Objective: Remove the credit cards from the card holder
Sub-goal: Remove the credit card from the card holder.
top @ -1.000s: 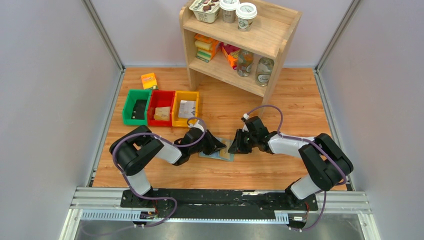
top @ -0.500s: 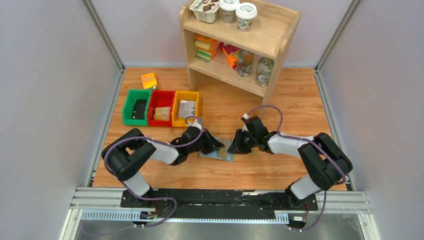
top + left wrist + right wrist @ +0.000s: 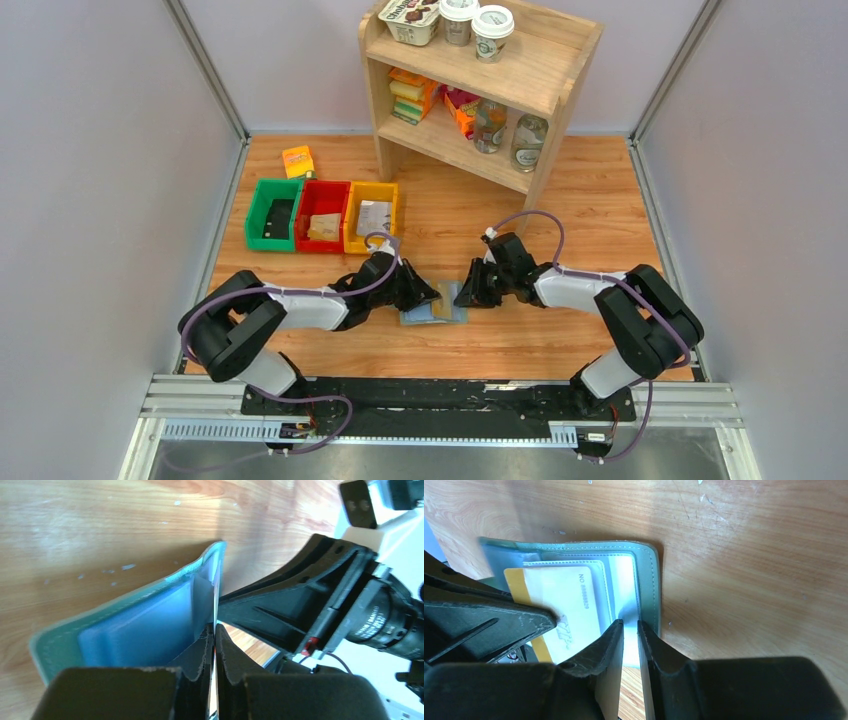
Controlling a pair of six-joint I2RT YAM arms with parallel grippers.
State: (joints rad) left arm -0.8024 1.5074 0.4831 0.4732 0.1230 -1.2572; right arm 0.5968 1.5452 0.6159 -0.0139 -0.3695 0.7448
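The sage-green card holder point(image 3: 441, 314) lies open on the wooden table between both grippers. Its blue-grey inner panel point(image 3: 135, 630) shows in the left wrist view, with one flap standing up. A white and yellow credit card point(image 3: 569, 595) sticks partway out of a pocket. My left gripper point(image 3: 431, 296) point(image 3: 214, 632) is shut on that card's thin edge. From the other side, my right gripper point(image 3: 466, 297) point(image 3: 630, 625) rests part open on the holder's pale pocket panel beside the green border point(image 3: 651, 575).
Green point(image 3: 272, 215), red point(image 3: 322, 213) and yellow point(image 3: 371, 212) bins stand in a row at the left. An orange packet point(image 3: 298, 160) lies behind them. A wooden shelf point(image 3: 480, 95) with jars and cartons stands at the back. Grey walls close in both sides.
My left gripper's jaws have closed on the card, and the left arm's elbow has swung down and to the left. The right arm has stayed put.
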